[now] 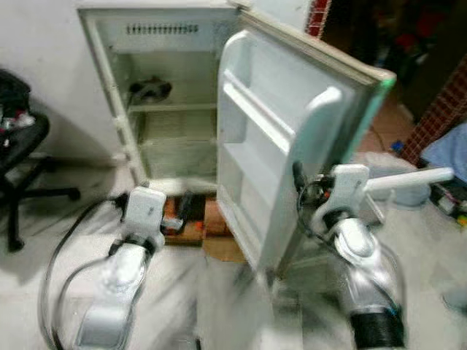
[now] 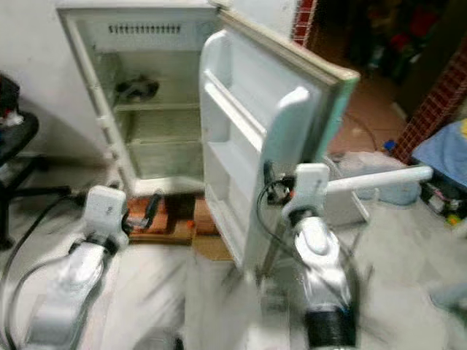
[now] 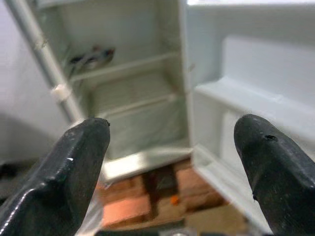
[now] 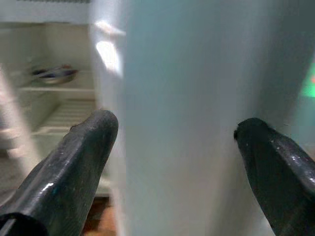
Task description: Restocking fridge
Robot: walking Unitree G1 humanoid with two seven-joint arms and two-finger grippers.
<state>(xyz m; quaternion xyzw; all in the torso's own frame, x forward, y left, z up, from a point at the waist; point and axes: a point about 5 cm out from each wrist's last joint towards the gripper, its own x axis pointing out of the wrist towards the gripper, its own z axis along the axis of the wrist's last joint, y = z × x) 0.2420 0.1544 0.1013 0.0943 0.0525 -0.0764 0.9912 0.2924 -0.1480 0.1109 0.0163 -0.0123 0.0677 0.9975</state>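
Note:
A small white fridge (image 1: 168, 95) stands open, its door (image 1: 277, 146) swung out toward me with empty door shelves. A dark object (image 1: 149, 89) lies on the upper shelf inside; the lower shelves look bare. My left gripper (image 3: 172, 132) is open, low in front of the fridge's bottom edge, and holds nothing. My right gripper (image 4: 174, 130) is open too, right at the door's outer edge, with the door in front of its fingertips, not between them. The views are blurred.
The fridge rests on a low orange-brown base (image 1: 193, 226). A black office chair (image 1: 18, 146) stands at the left. At the right are a white bar (image 1: 408, 179), a red brick wall (image 1: 441, 109) and blue cloth (image 1: 449, 149). A cable (image 1: 62, 255) loops on the floor.

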